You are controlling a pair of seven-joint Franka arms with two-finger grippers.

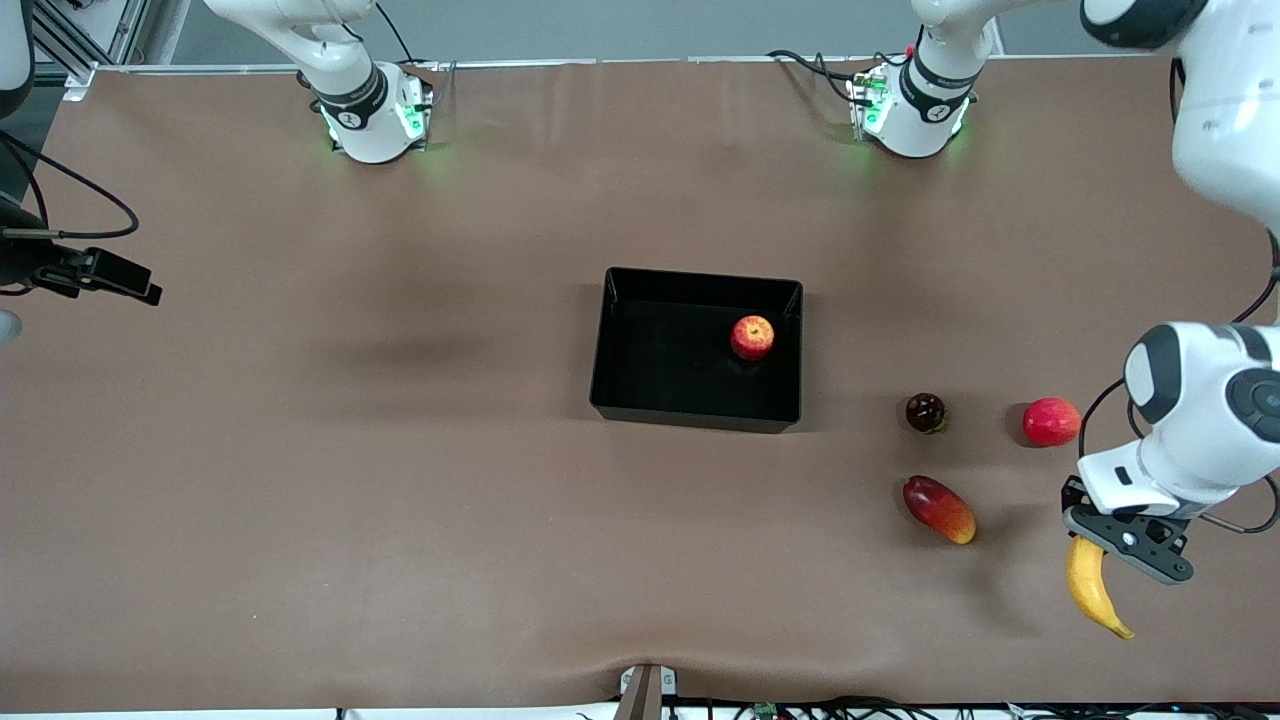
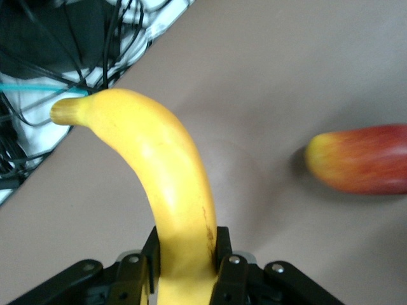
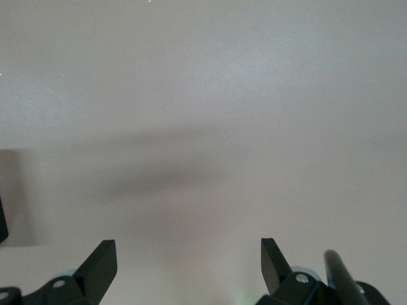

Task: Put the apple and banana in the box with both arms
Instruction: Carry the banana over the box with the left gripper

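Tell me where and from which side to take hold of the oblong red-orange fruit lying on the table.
Grip the oblong red-orange fruit across its narrow middle, coming straight down from above. It lies flat and slanted, open table all round, so turn the tool until its fingers close across the short width. Its rounded, tapering ends would probably slip. The left tool is shut on the banana; the open right tool waits.

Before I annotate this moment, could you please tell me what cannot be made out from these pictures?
- Banana: in the front view the left claw covers its upper end; in the left wrist view the bottom edge cuts it off.
- Oblong fruit: blurred and cut by the edge in the left wrist view.
- Right claw: nearly out of the front view at its edge.
- Dark fruit: too small to identify.
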